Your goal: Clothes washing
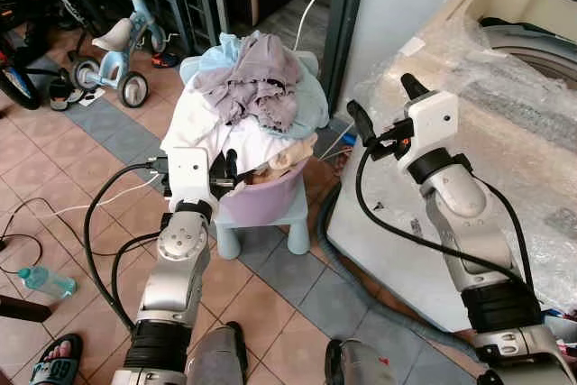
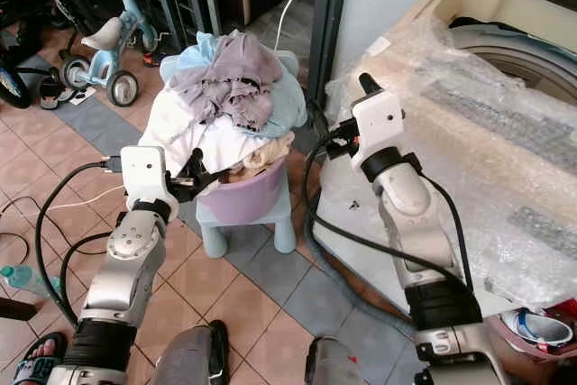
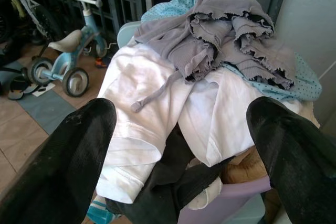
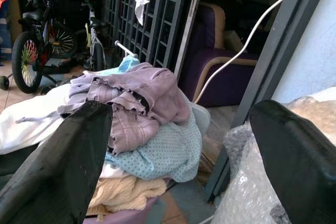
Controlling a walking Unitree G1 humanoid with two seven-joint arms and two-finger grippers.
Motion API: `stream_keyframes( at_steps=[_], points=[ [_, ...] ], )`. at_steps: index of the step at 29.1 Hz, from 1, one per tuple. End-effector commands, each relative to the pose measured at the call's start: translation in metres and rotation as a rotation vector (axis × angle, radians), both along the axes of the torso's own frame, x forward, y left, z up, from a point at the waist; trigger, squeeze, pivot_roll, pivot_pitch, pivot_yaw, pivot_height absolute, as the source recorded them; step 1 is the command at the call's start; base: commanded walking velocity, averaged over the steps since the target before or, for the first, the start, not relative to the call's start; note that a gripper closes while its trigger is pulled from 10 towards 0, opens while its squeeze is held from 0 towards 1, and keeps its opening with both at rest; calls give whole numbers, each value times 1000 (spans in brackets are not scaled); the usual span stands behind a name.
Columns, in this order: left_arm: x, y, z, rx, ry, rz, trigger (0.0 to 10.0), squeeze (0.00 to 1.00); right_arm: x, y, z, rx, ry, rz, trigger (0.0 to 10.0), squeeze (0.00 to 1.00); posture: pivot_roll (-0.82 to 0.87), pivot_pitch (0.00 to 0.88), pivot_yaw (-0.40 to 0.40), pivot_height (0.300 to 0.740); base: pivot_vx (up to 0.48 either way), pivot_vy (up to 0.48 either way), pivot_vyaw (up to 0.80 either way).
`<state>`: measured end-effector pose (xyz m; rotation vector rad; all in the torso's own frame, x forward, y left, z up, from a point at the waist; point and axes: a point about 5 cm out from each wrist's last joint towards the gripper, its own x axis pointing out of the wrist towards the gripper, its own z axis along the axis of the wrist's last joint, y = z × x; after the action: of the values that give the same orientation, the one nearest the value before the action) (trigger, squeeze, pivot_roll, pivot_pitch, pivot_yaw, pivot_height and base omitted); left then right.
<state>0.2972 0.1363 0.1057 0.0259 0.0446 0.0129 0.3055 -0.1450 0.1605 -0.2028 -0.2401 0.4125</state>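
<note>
We are reaching for the clothes heaped in the purple basin on the stool – left pincer spread at its rim, right pincer spread beside the washing machine – and next we probably need to pinch a garment.

I can read no text here; the sandal by my left foot bears only unclear markings.
</note>
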Motion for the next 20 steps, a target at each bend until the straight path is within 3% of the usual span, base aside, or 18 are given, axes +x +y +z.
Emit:
stream_keyframes(
  at_steps=[1, 4, 11, 20],
  points=[
    [-2, 7, 2, -24, -5, 37, 10000, 0, -9, 6, -8, 8, 15, 1, 10000, 0, -24, 113, 44, 740, 0, 0, 0],
    [-6, 12, -3, -34, 8, 61, 10000, 0, -15, 3, -25, 52, 74, -82, 10000, 0, -15, 109, 38, 740, 0, 195, 0],
    [-7, 3, -6, -28, 20, 15, 10000, 0, -16, -10, -42, 148, 144, -327, 10000, 0, -21, 123, 48, 740, 0, 280, 800],
    [0, -8, 1, -37, -15, -36, 10000, 0, -20, -11, -52, 143, 177, -360, 10000, 0, -34, 126, 42, 740, 0, 0, 800]
  ],
)
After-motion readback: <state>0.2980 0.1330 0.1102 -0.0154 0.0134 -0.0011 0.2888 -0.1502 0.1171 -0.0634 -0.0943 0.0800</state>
